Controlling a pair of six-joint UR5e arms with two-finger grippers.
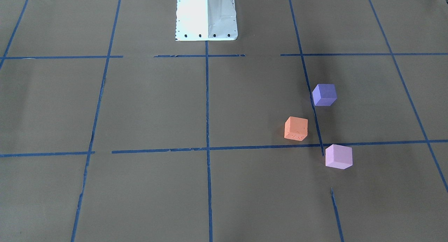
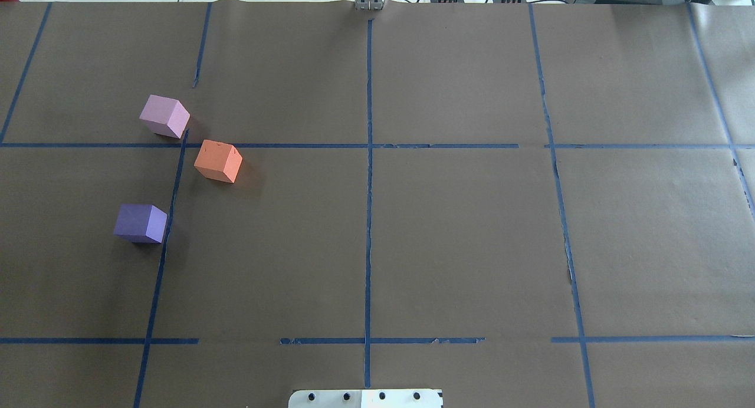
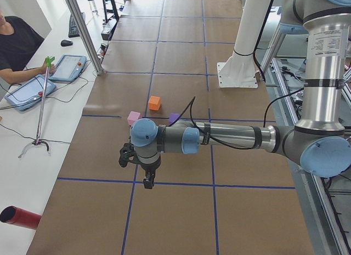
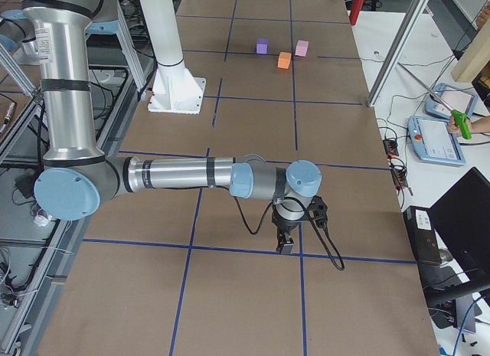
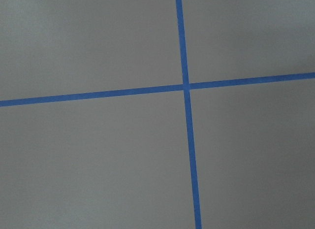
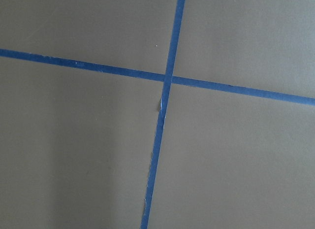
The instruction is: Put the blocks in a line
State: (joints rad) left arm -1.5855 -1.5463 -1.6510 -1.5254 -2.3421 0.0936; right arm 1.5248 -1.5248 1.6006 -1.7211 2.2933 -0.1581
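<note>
Seen from overhead, the blocks cluster toward 9 o'clock on the surface (image 2: 460, 231): the pink-lilac block (image 2: 165, 116) lies at 10 o'clock of the orange block (image 2: 218, 161), the blue-violet block (image 2: 141, 223) at 8. As cubes they have no long axis, and all but the blue-violet one sit skewed to the tape. Likely best is to grip orange squarely and shift it toward 9 o'clock. I cannot tell the jaws' state on the left gripper (image 3: 148, 181) or right gripper (image 4: 285, 245).

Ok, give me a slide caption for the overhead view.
Pink-lilac block, orange block and blue-violet block sit apart on the left of the brown paper, not yet in a line.
</note>
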